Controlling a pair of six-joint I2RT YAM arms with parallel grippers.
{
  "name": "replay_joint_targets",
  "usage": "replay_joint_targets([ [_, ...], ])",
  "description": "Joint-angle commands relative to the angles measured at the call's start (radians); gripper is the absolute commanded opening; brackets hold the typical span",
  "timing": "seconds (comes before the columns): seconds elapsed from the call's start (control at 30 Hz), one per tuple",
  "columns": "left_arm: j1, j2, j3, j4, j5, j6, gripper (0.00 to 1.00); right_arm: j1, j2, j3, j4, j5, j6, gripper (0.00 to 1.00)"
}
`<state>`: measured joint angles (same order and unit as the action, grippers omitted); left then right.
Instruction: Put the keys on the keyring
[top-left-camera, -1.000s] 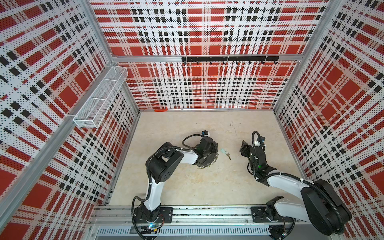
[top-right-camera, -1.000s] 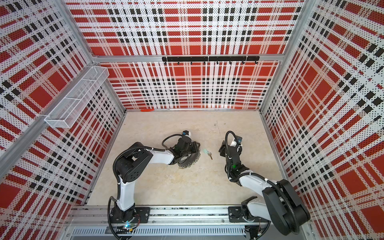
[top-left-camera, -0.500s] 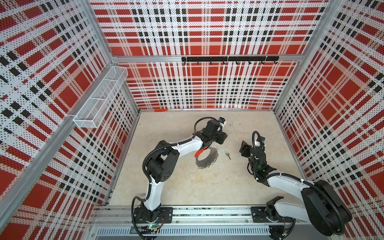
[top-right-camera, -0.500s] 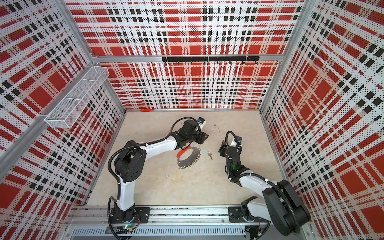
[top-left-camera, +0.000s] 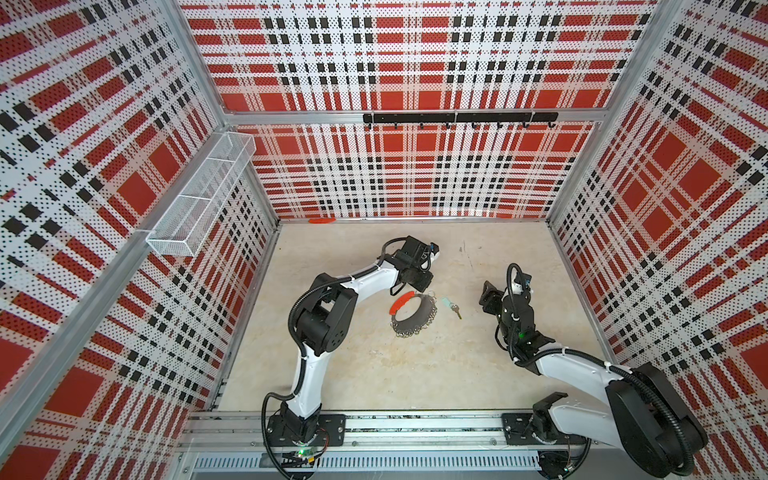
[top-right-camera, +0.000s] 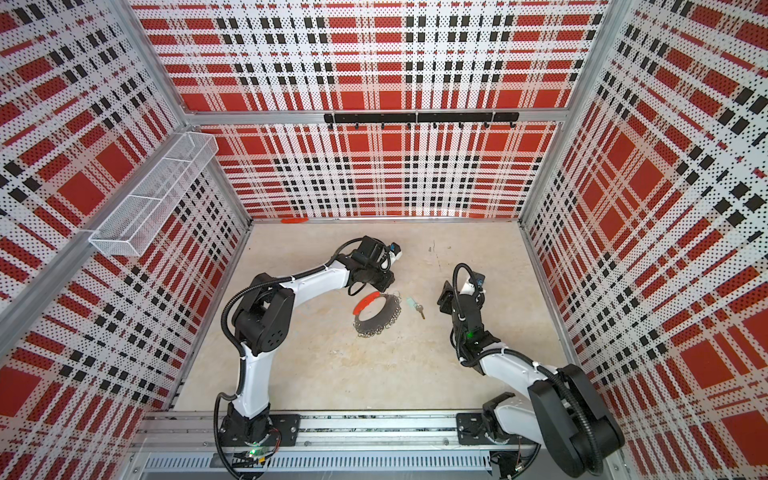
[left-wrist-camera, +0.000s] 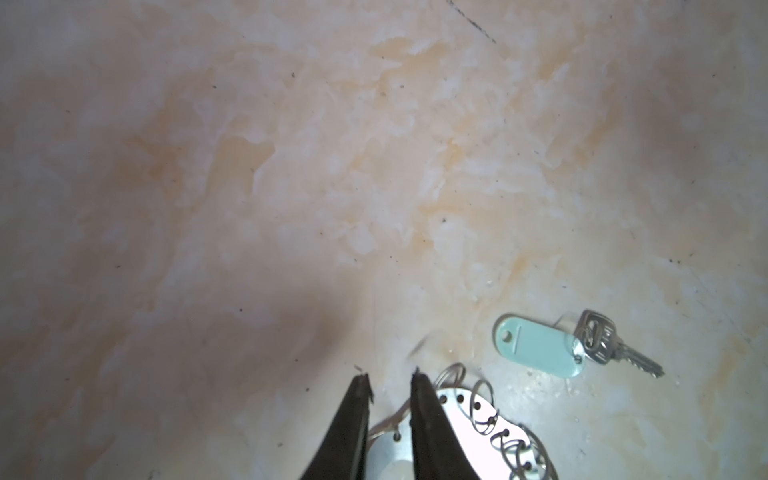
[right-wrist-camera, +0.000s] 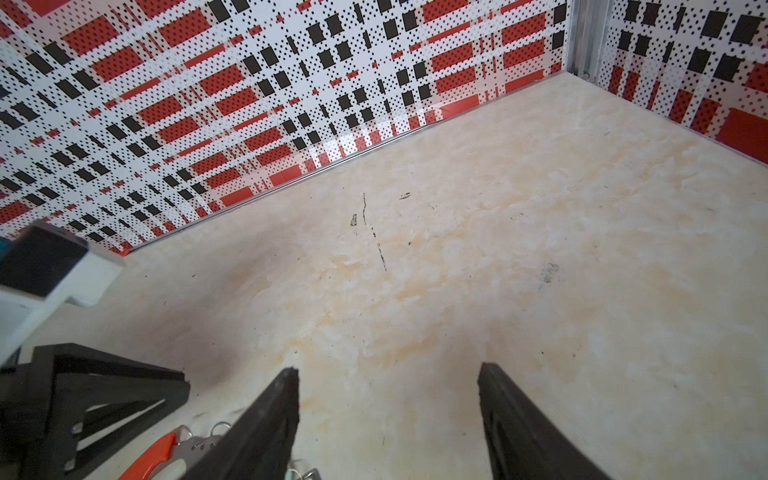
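Note:
The keyring (top-left-camera: 409, 330), a grey hoop fringed with wire loops and with a red curved segment (top-left-camera: 401, 302), lies flat mid-table in both top views (top-right-camera: 374, 330). The keys (top-left-camera: 446, 302), a pale teal tag joined to a small key, lie just right of it, apart from both grippers. My left gripper (top-left-camera: 422, 286) hovers at the hoop's far edge. In the left wrist view its jaws (left-wrist-camera: 390, 380) stand a narrow gap apart over the keyring (left-wrist-camera: 461, 419), clamping nothing, with the keys (left-wrist-camera: 540, 351) beside. My right gripper (top-left-camera: 490, 297) stands open right of the keys, empty (right-wrist-camera: 388, 374).
A white wire basket (top-left-camera: 199, 199) hangs on the left wall. A black hook rail (top-left-camera: 457, 118) runs along the back wall, and an orange-red strip (top-left-camera: 322, 220) lies at its foot. Plaid walls close in three sides. The left arm's gripper body (right-wrist-camera: 83, 399) shows in the right wrist view.
My left arm has swung off the keyring toward the back, uncovering the hoop and its red segment, and its jaws have narrowed. The right arm, the keys and the keyring have not moved.

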<state>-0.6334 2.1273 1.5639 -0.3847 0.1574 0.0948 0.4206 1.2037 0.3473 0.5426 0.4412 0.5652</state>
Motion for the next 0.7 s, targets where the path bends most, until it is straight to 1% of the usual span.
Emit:
replay_joint_targets([
  [0.0, -0.022, 0.044, 0.027, -0.037, 0.006, -0.022, 0.25, -0.005, -0.013, -0.009, 0.021, -0.006, -0.004, 0.71],
  [0.13, -0.045, 0.072, 0.031, -0.04, -0.013, -0.023, 0.26, -0.005, -0.018, -0.011, 0.023, -0.006, -0.004, 0.71],
  [0.53, -0.03, 0.063, 0.042, -0.036, 0.061, -0.042, 0.26, -0.005, -0.021, -0.011, 0.023, -0.01, -0.004, 0.71],
  [0.67, -0.035, 0.067, 0.033, -0.033, 0.07, -0.042, 0.23, -0.004, -0.021, -0.012, 0.023, -0.01, -0.004, 0.71],
])
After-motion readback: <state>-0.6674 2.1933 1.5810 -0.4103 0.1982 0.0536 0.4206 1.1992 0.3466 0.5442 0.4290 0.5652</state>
